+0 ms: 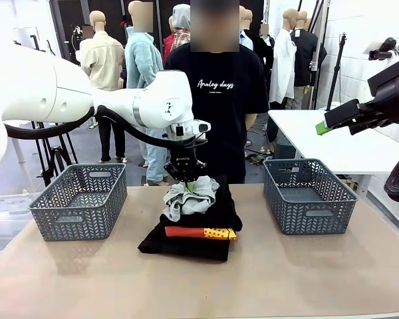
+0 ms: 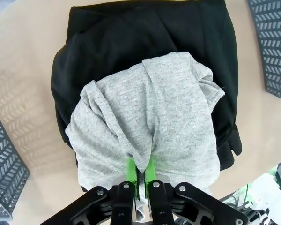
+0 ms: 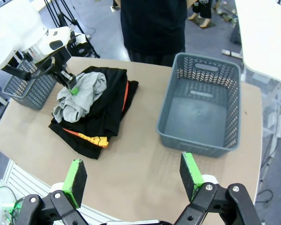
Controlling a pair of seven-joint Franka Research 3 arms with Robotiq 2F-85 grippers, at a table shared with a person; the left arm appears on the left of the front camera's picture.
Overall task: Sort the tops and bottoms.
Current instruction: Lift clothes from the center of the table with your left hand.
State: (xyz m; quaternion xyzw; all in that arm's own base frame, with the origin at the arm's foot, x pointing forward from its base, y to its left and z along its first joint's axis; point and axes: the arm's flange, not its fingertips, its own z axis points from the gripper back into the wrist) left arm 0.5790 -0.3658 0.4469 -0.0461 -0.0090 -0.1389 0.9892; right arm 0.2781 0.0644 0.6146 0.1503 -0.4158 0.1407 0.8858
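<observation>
Pinching a bunched fold of the soft, light grey top [image 2: 150,122] atop the black bottoms [image 1: 186,244] at the middle of the table [image 1: 319,279], the left claw [image 2: 140,169] is clenched on cloth likely to drape, while the right claw [image 3: 133,176] hangs released.

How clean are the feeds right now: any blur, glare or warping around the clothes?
Front view: evenly lit, sharp, only soft shadows beside the black bottoms; the near left arm bleaches white. Left wrist view: grey top crisp, basket walls bowed by the lens. Right wrist view: sharp, table skewed, no glare.
</observation>
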